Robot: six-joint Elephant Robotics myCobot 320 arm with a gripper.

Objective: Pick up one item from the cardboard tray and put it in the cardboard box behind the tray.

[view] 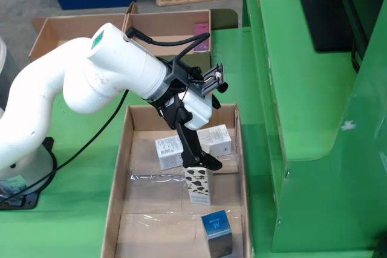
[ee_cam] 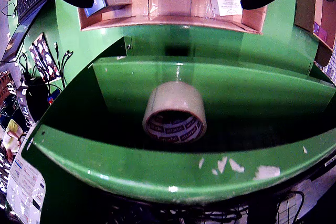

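green shelf wall (view: 314,167) beside tray (view: 115,209)

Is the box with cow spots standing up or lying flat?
Standing up. In the fixed view the cow-spotted box rises tall from the cardboard tray, its top end under the gripper.

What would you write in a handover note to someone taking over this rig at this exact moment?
Gripper: open, fingers spread over the top of the cow-patterned carton; not closed on it, nothing lifted yet.
Cardboard tray: also holds two white boxes and and a blue box at the near end.
Cardboard box behind the tray: one small pink-labelled item shows at its right end.
Wrist view: shows a tape roll on a green shelf.
Done: approach only. Left: grasp, lift, carry, release.
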